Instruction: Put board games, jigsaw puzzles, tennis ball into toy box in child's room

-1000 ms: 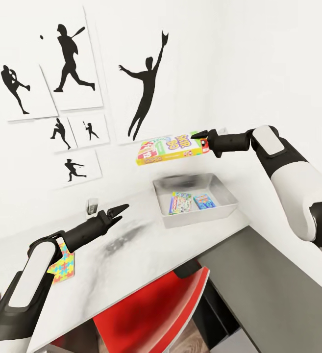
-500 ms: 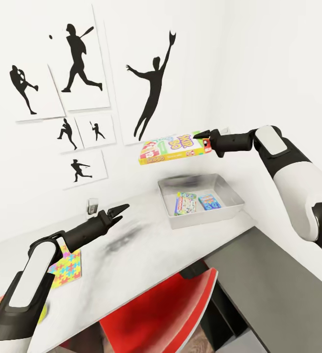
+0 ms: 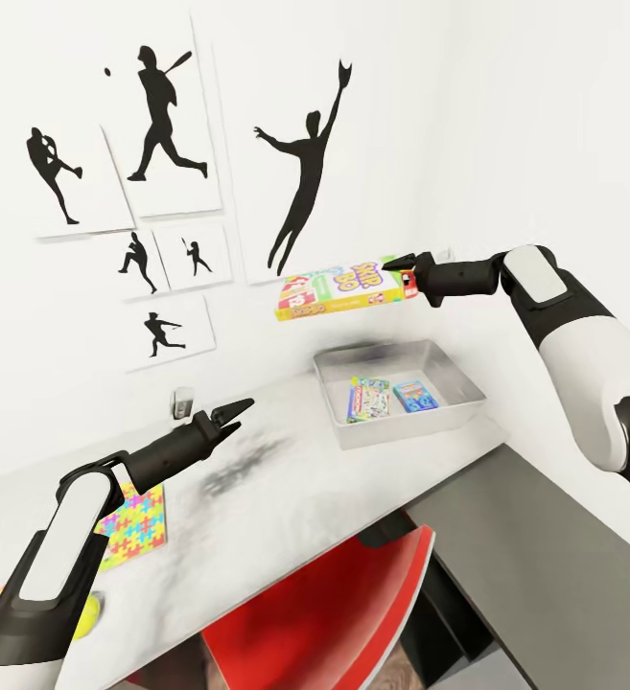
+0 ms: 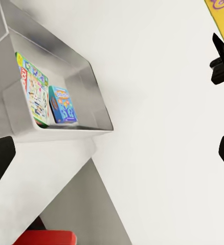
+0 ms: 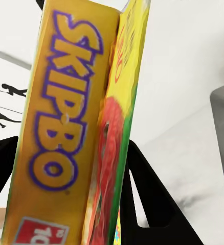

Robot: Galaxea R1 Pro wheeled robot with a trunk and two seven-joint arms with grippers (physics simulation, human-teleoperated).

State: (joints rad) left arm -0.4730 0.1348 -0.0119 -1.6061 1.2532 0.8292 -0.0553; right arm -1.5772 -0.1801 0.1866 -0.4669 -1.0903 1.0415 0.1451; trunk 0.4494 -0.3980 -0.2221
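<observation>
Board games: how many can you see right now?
3. Two lie inside the toy box: the Monopoly box and blue box. The Skip-Bo box hangs above it in the right claw.

Head camera overlooks the table (image 3: 286,517) — both wrist cameras share its toy box (image 3: 398,422).

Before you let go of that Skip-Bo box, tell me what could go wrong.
1. The right hand pinches the Skip-Bo box by one end, high over the toy box; it may tumble and miss.
2. It hangs over the tray's back rim, so it could catch there.
3. It may land propped on the two game boxes inside.
</observation>
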